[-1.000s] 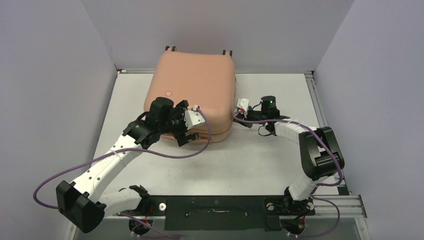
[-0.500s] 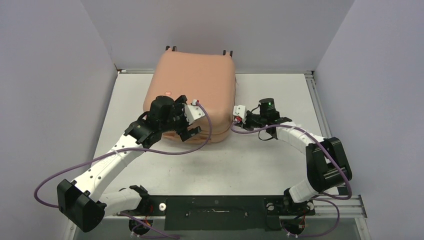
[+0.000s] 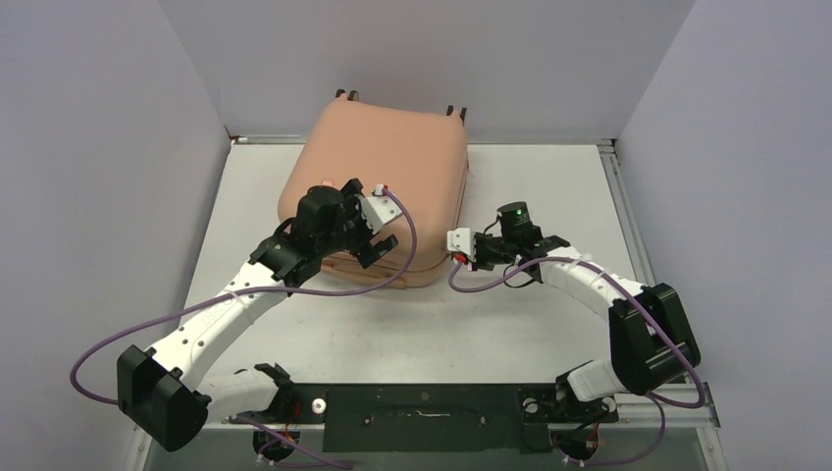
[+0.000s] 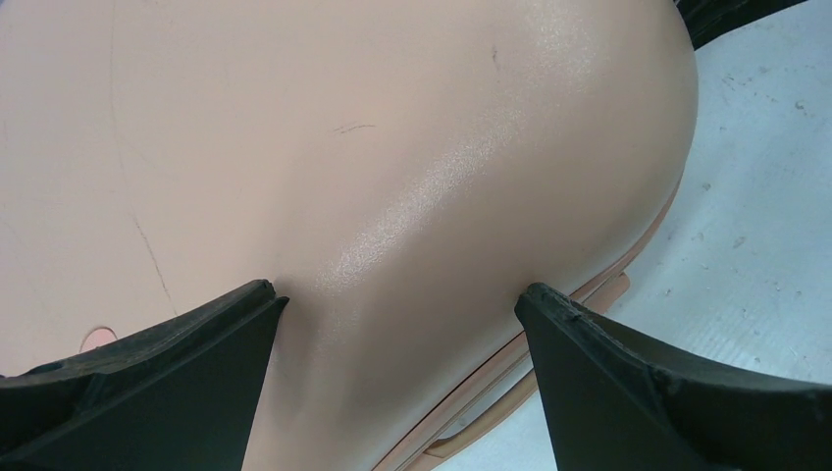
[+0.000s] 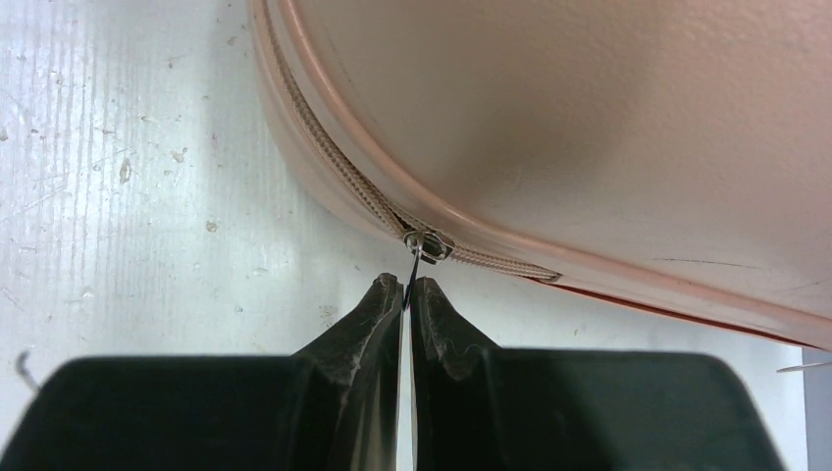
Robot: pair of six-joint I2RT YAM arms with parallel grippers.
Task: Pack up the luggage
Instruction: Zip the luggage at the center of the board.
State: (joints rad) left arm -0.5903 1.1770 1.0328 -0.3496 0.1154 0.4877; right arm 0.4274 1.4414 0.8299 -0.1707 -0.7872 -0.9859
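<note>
The luggage (image 3: 383, 177) is a peach-pink hard-shell suitcase lying flat and closed at the back of the table (image 3: 510, 324). My left gripper (image 3: 371, 243) stands open over the lid's near edge, and both fingertips (image 4: 260, 299) rest on the smooth shell (image 4: 343, 128). My right gripper (image 3: 452, 257) is at the luggage's near right corner. In the right wrist view it (image 5: 407, 285) is shut on the thin metal zipper pull, just below the slider (image 5: 429, 245) on the seam of the luggage (image 5: 589, 118).
Two small wheels (image 3: 343, 94) stick out of the luggage's far edge against the back wall. Grey walls close in the left, back and right. Purple cables (image 3: 324, 294) loop off both arms. A black rail (image 3: 422, 402) runs along the near edge.
The right gripper has slid left and nearer round the luggage's near right corner. The luggage has turned a little. The left gripper has moved slightly up the lid.
</note>
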